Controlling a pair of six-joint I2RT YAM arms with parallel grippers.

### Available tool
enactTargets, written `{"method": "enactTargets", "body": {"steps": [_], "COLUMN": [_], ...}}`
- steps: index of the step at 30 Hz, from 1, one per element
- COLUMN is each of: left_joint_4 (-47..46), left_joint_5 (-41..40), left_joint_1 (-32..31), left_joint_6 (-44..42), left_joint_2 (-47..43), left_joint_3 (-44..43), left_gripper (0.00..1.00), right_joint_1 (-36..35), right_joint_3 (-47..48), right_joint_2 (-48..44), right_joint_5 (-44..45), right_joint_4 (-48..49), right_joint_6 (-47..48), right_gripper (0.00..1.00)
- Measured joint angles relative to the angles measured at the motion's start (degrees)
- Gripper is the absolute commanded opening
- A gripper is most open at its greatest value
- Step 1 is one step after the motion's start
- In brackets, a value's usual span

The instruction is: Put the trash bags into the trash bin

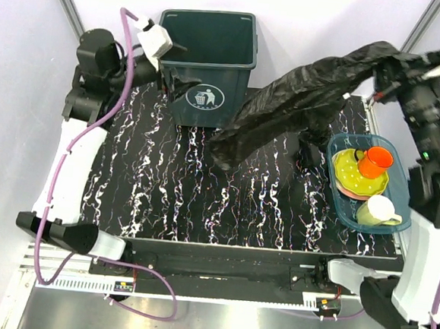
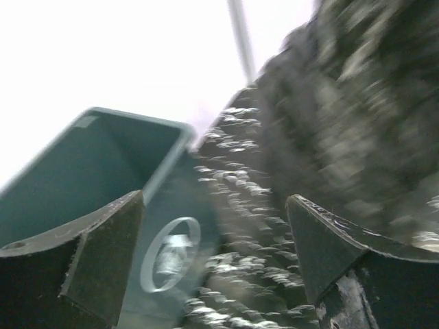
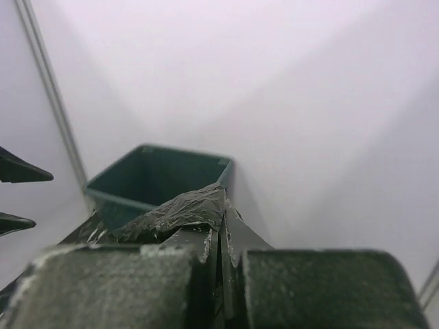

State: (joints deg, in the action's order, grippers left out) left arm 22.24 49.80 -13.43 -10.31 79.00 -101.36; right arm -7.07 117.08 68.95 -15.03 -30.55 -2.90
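The dark green trash bin (image 1: 213,53) stands upright at the back middle of the table, its white logo (image 1: 201,98) facing front. My right gripper (image 1: 380,69) is shut on the top of the black trash bag (image 1: 301,102) and holds it up right of the bin; the bag hangs down-left and its lower end (image 1: 227,150) reaches the tabletop. In the right wrist view the jaws (image 3: 221,236) pinch the bag film (image 3: 178,212), with the bin (image 3: 158,175) beyond. My left gripper (image 1: 174,63) is open and empty at the bin's left front corner. Its view shows bin (image 2: 68,171) and bag (image 2: 343,103).
A shallow blue tray (image 1: 387,223) at the right holds yellow-green plates (image 1: 353,173), an orange cup (image 1: 374,161) and a cream cup (image 1: 380,211). The black marble tabletop (image 1: 165,183) stretches in front of the bin. White walls close in behind.
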Motion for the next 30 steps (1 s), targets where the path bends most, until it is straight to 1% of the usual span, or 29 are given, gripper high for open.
{"method": "enactTargets", "body": {"steps": [2,5,7,8,11,14,19,22,24,25,28,29,30], "left_joint_4": [2.7,6.9,8.6,9.5,11.5,13.1,13.8,13.6,13.8,14.1,15.7,16.0,16.4], "left_joint_5": [-3.6,-8.2,-10.5,-12.0,-14.8,-16.6,-17.7,-17.9,-17.9,-17.7,-17.2,-17.2,-17.0], "left_joint_1": [0.7,0.7,0.6,0.6,0.6,0.7,0.6,0.7,0.7,0.6,0.4,0.4,0.3], "left_joint_6": [-8.4,-21.6,-28.0,-32.3,-39.9,-44.9,-50.4,-52.3,-53.4,-53.9,-55.5,-56.3,-57.1], "left_joint_2": [2.7,9.4,13.4,16.1,21.3,25.0,28.4,29.7,30.3,30.4,30.6,30.6,30.4], "left_joint_3": [-5.0,-13.0,-15.6,-16.6,-16.9,-16.9,-17.4,-18.3,-18.7,-18.7,-18.7,-18.9,-19.0], "left_gripper": [0.87,0.85,0.84,0.82,0.82,0.83,0.70,0.56,0.49,0.43,0.32,0.23,0.18], "right_joint_1": [0.0,0.0,0.0,0.0,0.0,0.0,0.0,0.0,0.0,0.0,0.0,0.0,0.0], "right_joint_3": [0.2,0.1,-0.9,-1.6,-3.3,-4.5,-6.2,-6.4,-6.3,-6.3,-6.1,-6.0,-5.9], "right_joint_2": [-2.1,-5.4,-6.4,-6.7,-6.3,-5.5,-4.2,-3.9,-3.9,-3.9,-3.9,-3.9,-3.8], "right_joint_5": [2.3,4.8,5.3,5.6,6.5,7.1,7.8,9.0,10.0,10.2,11.7,12.1,12.7], "right_joint_4": [1.6,3.2,3.9,4.0,3.5,2.8,1.8,1.5,1.9,2.3,3.8,4.2,4.8], "right_joint_6": [1.2,2.8,3.3,3.6,4.2,4.4,4.9,5.6,6.3,6.8,8.5,8.9,9.5], "right_gripper": [0.00,0.00,0.00,0.00,0.00,0.00,0.00,0.00,0.00,0.00,0.00,0.00,0.00]}}
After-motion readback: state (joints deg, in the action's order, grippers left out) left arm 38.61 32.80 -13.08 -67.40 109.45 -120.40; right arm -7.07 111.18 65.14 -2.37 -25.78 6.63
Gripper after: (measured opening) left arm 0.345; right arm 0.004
